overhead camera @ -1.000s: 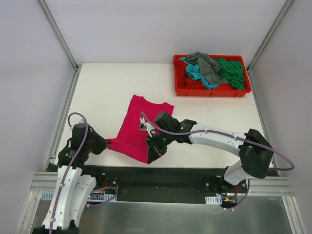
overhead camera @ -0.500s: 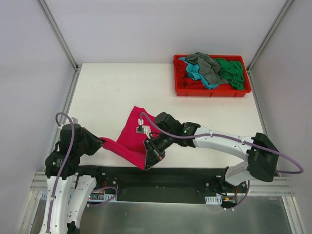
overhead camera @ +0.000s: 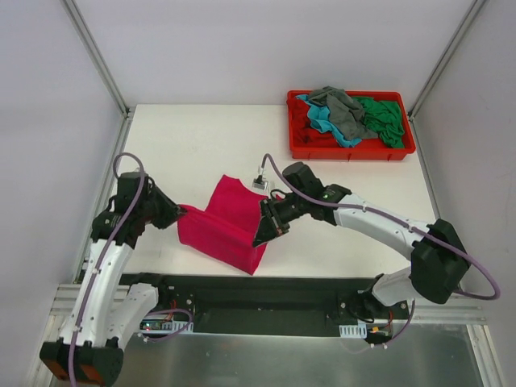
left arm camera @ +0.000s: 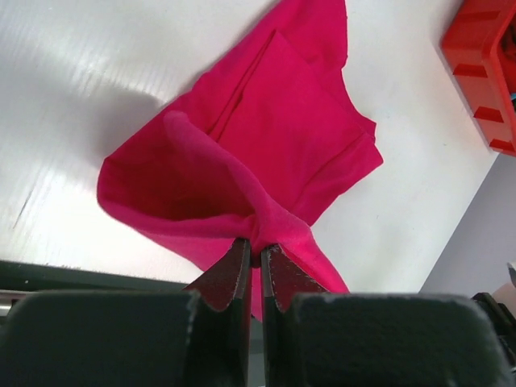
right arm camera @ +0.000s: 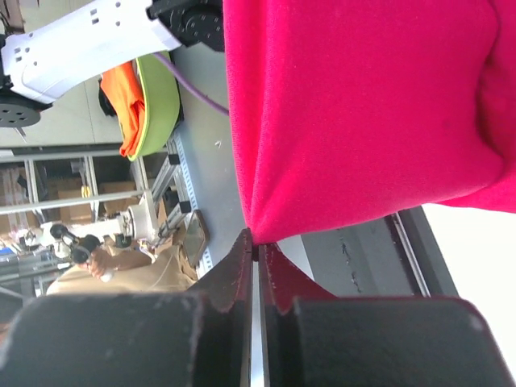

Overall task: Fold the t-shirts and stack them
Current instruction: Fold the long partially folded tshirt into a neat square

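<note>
Toward the near edge of the white surface (overhead camera: 185,145), between the two arms, sits the large plain magenta-pink cloth t-shirt (overhead camera: 228,228). The step in hand looks like a fold of it: its near side is raised off the surface at both corners while its far edge rests flat. The left jaws are pressed together on a bunched pinch of cloth at the shirt's left corner. In the left wrist view the fabric gathers into a ridge right at the tips, and the rest spreads away over the surface in a doubled, uneven shape. The right jaws are likewise shut on a thin edge at the shirt's right side, and from them the cloth hangs in a smooth sheet with one soft crease. Between the two grips the material runs in a nearly straight, taut line.

The next move, I judge, calls for both arms to carry the held edge together over the resting part, level and far enough apart to keep it taut, then to lower it before letting go. Uneven travel would skew the fold.

Well apart, at the far right corner, the shallow red plastic tray (overhead camera: 351,153) holds a rumpled heap of grey, teal, green and dark red t-shirts (overhead camera: 348,114), not yet folded.
</note>
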